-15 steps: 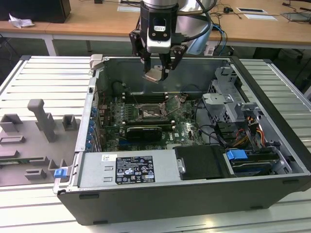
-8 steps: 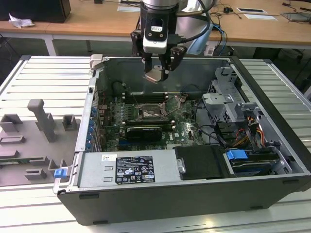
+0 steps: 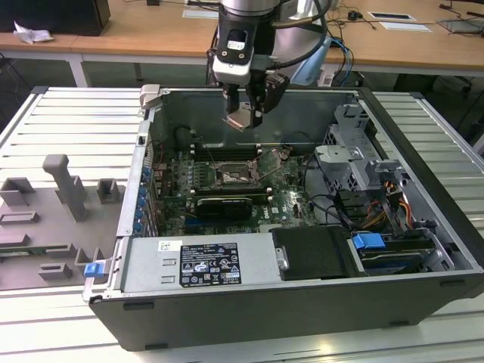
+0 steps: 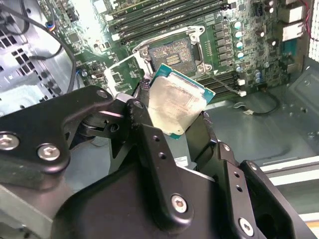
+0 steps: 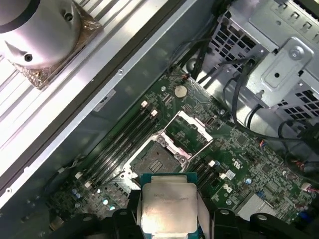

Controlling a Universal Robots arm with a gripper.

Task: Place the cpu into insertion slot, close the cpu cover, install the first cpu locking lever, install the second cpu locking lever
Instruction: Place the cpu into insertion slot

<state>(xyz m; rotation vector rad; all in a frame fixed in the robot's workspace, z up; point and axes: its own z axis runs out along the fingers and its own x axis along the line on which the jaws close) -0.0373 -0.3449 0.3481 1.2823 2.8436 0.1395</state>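
The first step, the placing of the chip, is judged to be in hand. The cpu point(image 3: 243, 119), a small flat square chip with a pale silvery-beige metal top and a green edge, is held in the arm's black two-fingered gripper point(image 3: 249, 106), whose jaws are clamped on opposite edges of the chip, as is seen in both wrist views. In the exterior view the chip is carried above the open dark grey computer case point(image 3: 302, 310), well apart from the green circuit board point(image 3: 295, 200). The insertion slot point(image 3: 231, 178), a small square dark socket with thin metal edging, is found toward six o'clock of the chip. The socket is seen bare, and the cpu cover point(image 5: 188, 130), a square silvery metal frame plate with a large window, is stood up on its hinge at about two o'clock of the socket in the exterior view, so nothing is closed or locked yet. The placing is judged to call for the chip to be squared with the socket's rim and set down straight, never slid across the contacts. One chip, one socket, one cover, one gripper and one case are counted; the locking levers are too thin to be counted with certainty.
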